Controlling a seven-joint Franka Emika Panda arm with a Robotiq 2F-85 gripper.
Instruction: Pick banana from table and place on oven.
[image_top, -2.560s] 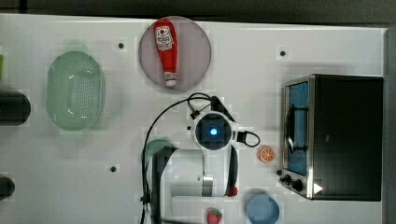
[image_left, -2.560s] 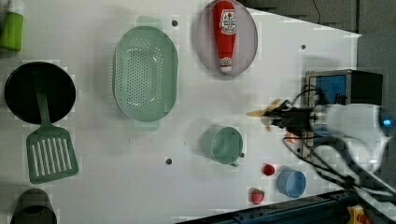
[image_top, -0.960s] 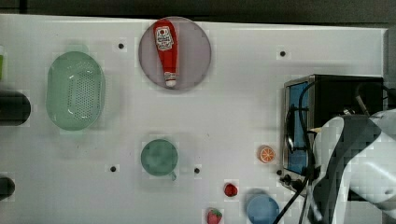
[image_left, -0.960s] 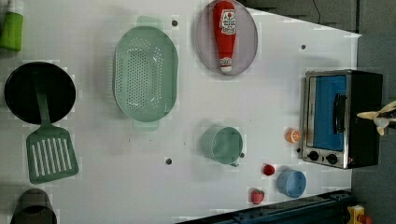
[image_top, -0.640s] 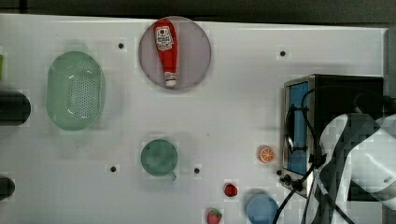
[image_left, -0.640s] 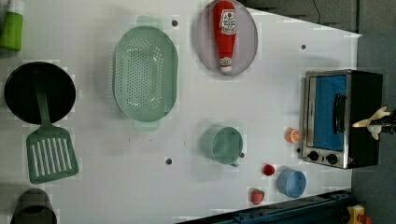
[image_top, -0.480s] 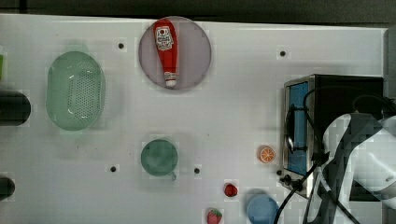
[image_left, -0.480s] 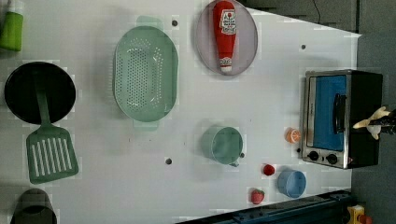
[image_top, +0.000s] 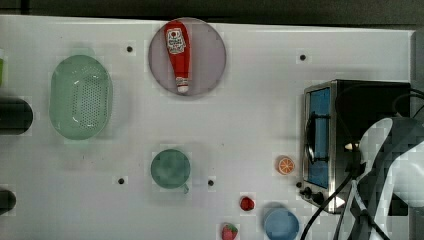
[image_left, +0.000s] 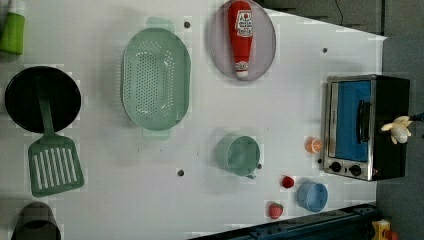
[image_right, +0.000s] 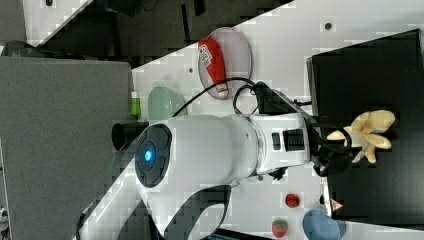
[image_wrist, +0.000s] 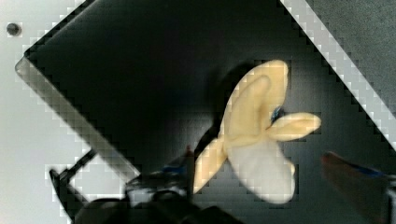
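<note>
The pale yellow banana (image_wrist: 252, 135) lies on the oven's black top (image_wrist: 140, 70), its peeled lobes spread out. My gripper (image_wrist: 259, 158) hangs just over it, open, with one finger on each side and a gap to the banana at the wider side. In the right view the banana (image_right: 370, 132) rests on the oven (image_right: 370, 65) just past the gripper (image_right: 345, 142). In the left view the banana (image_left: 398, 129) sits at the right edge of the oven (image_left: 390, 100). The oven (image_top: 370, 100) stands on the white table (image_top: 250, 100) at the top view's right.
My white arm (image_top: 395, 170) covers part of the oven top in the top view. An orange slice (image_top: 286, 165) lies before the oven door. A blue cup (image_top: 281, 224), a teal mug (image_top: 170, 169), a ketchup bottle (image_top: 178, 50) on a plate and a green colander (image_top: 80, 97) stand further off.
The arm carried the banana from the table's middle over to the oven. Within the last half second the jaws opened and the banana now rests on the oven top.
</note>
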